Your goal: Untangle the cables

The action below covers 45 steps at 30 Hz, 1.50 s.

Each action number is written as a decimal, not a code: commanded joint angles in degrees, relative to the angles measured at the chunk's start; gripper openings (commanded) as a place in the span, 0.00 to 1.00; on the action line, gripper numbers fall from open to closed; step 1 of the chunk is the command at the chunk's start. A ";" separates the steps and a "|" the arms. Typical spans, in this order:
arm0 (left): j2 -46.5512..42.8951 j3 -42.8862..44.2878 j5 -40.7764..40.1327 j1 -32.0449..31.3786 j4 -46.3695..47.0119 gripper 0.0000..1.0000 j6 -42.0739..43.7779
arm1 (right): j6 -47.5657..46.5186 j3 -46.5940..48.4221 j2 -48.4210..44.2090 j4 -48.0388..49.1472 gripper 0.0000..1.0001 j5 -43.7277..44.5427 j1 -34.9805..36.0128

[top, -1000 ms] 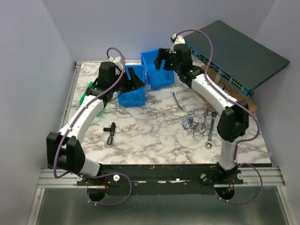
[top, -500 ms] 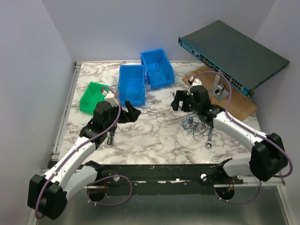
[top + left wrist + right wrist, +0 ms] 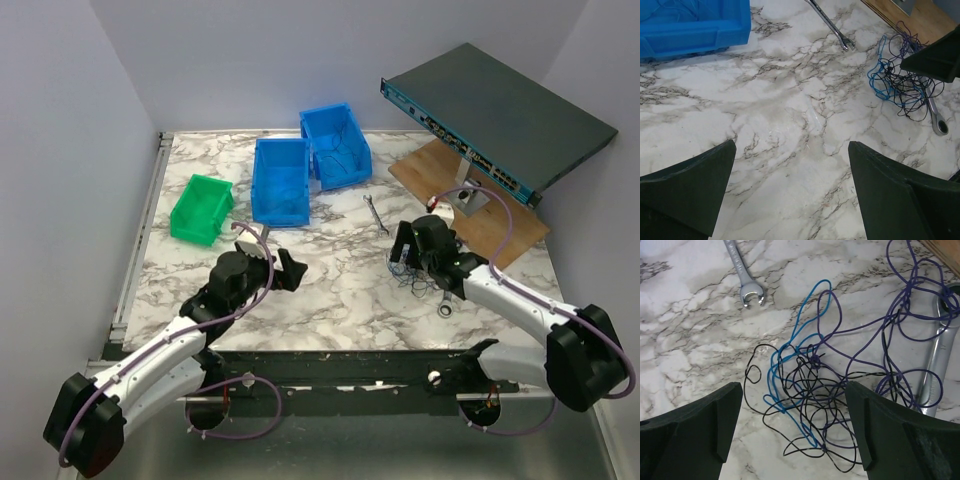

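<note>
Thin blue, black, purple cables (image 3: 815, 360): loose knotted tangle on veined marble tabletop (image 3: 690, 340). Right gripper (image 3: 794, 405) above tangle, left gripper (image 3: 790, 150) well left of it; both jaws wide, empty.

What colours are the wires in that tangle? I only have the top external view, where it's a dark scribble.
Observer: In the right wrist view the cables are blue, black and purple strands, looped through each other.
Operator: Is the right pincer holding any?
Observer: No. The right pincer is open, the tangle showing between its fingers, no strand pinched.
Operator: Anything caught underneath?
Observer: Purple loops lie across a silver wrench on the right of that view.
</note>
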 commanded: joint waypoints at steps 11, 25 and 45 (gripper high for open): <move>0.72 -1.56 1.77 -1.81 9.28 0.99 5.38 | 6.68 4.14 17.36 2.08 0.90 4.03 -0.27; 0.72 -2.13 3.01 -1.79 10.40 0.99 5.47 | 0.58 2.20 16.85 14.82 0.01 -26.80 2.39; 9.15 1.16 8.47 -2.03 9.27 0.98 5.19 | -1.37 -4.72 2.06 18.34 0.78 -22.05 11.56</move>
